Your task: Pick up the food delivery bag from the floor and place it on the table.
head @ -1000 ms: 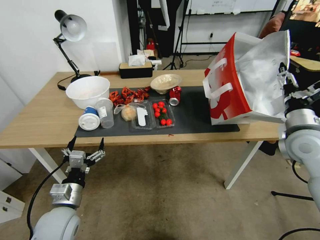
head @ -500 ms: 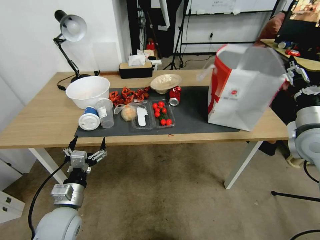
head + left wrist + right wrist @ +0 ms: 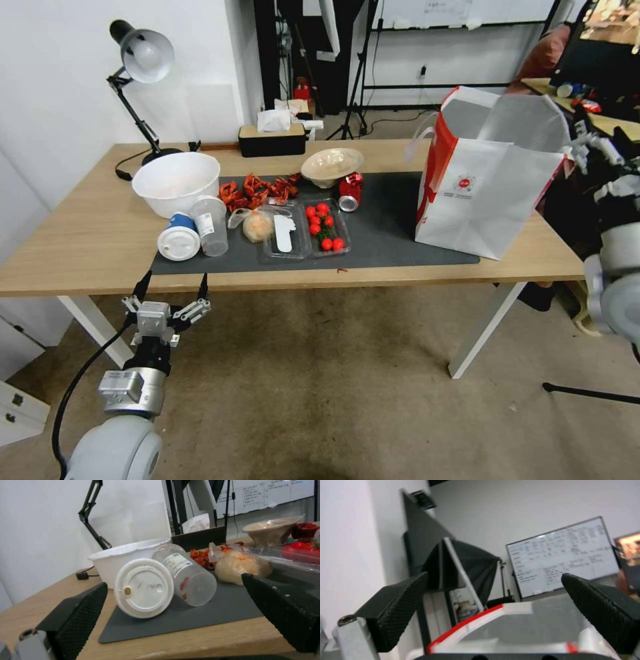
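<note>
White and red, the food delivery bag stands upright on the tabletop, its base partly on the right end of the dark grey mat and partly on bare wood beside it, mouth open and silver lining showing. The bag is already off the floor, so the step in hand is judged to be the release and withdrawal. The right pincer sits just beside the bag's right upper edge, fingers spread and grasping nothing; in the right wrist view the bag's red-trimmed rim lies between and beneath the parted pads. To do this well, the pincer should back straight away from the bag without snagging the rim or a strap handle, since the tall, light bag could tip toward the tabletop's edge. The left pincer hangs released in front of the tabletop, far to the left of the bag, with nothing between its fingers.

Writing: a small round red logo with a line of print beneath marks the bag's white face, probably a brand name but too small to read. The clear cup, lying well left of the bag, bears a printed label, likewise illegible.
</note>
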Robot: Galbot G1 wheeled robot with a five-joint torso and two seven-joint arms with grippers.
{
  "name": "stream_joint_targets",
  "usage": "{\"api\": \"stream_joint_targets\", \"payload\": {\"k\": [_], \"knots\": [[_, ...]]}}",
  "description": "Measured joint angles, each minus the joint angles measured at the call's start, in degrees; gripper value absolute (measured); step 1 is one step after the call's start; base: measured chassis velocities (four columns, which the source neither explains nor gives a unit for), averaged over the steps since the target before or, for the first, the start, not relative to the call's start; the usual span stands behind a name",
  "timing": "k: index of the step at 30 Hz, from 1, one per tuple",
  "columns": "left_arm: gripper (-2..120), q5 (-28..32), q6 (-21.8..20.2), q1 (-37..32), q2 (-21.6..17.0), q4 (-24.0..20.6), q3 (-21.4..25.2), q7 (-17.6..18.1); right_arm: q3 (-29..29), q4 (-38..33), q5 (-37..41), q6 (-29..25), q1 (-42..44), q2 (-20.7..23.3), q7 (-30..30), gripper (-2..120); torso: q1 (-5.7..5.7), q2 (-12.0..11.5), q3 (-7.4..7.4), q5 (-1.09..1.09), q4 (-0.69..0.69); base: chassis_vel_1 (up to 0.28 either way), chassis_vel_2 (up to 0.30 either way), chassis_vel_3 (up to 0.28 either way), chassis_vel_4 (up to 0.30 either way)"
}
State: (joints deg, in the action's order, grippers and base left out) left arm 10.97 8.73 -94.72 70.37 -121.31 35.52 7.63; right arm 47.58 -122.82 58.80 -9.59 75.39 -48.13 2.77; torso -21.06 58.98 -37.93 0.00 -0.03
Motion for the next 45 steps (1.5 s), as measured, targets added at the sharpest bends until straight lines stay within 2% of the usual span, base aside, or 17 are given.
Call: {"api": "stream_joint_targets", "payload": {"k": [1,5,6,9,10,11,13,15,17,26,45], "knots": [[100,0.0,0.0,0.0,0.0,0.0,0.0,0.0,0.0,0.0,0.0,0.0,0.0,0.0,0.0,100,0.0,0.0,0.0,0.0,0.0,0.0,0.0,0.0,0.0],[100,0.68,0.92,0.03,-0.17,0.38,0.3,-0.34,0.81,-8.5,-10.52,3.25,5.44,-5.63,-1.96,100,0.0,0.0,0.0,-0.02,0.04,0.0,0.0,0.0,0.0],[100,0.68,0.92,0.03,-0.17,0.38,0.3,-0.34,0.81,-8.5,-10.52,3.25,5.44,-5.63,-1.96,100,0.0,0.0,0.0,-0.02,0.04,0.0,0.0,0.0,0.0],[100,1.14,1.26,0.19,-0.25,0.72,0.63,-0.57,0.03,-12.57,-21.1,5.47,11.05,-10.91,-5.62,100,0.01,0.0,0.0,-0.02,0.02,0.0,0.0,0.0,0.0],[100,1.26,1.52,0.26,-0.29,1.02,0.66,-0.66,-0.54,-12.54,-24.3,5.28,12.48,-12.19,-6.45,100,0.01,0.0,0.01,-0.02,0.02,0.0,0.0,0.0,0.0],[100,1.26,1.52,0.26,-0.29,1.02,0.66,-0.66,-0.54,-12.54,-24.3,5.28,12.48,-12.19,-6.45,100,0.01,0.0,0.01,-0.02,0.02,0.0,0.0,0.0,0.0],[100,1.48,2.2,0.53,-0.39,1.95,0.67,-0.9,-2.32,-10.52,-30.78,2.94,15.2,-14.91,-7.7,100,0.0,0.0,0.0,-0.02,0.02,0.0,0.0,0.0,0.0],[100,1.58,2.55,0.69,-0.44,2.53,0.64,-1.06,-2.98,-9.34,-32.62,1.86,15.99,-15.81,-7.82,100,0.01,0.0,0.0,0.0,0.03,0.0,0.0,0.0,0.0],[100,1.62,3.33,1.16,-0.41,3.68,0.47,-1.58,-3.91,-5.57,-36.09,-0.81,16.8,-17.82,-8.39,100,0.0,0.0,0.0,-0.01,0.02,0.0,0.0,0.0,0.0],[100,1.62,4.34,1.9,-0.29,5.08,0.12,-2.36,-7.47,5.67,-38.16,-4.62,15.82,-22.11,-8.75,100,0.0,0.0,-0.01,0.0,0.02,0.0,0.0,0.0,0.0],[100,1.66,4.52,1.95,-0.42,5.14,0.42,-2.59,-8.87,6.85,-37.61,-4.79,14.12,-23.07,-6.79,100,0.0,0.0,-0.01,-0.01,0.03,0.0,0.0,0.0,0.0]]}}
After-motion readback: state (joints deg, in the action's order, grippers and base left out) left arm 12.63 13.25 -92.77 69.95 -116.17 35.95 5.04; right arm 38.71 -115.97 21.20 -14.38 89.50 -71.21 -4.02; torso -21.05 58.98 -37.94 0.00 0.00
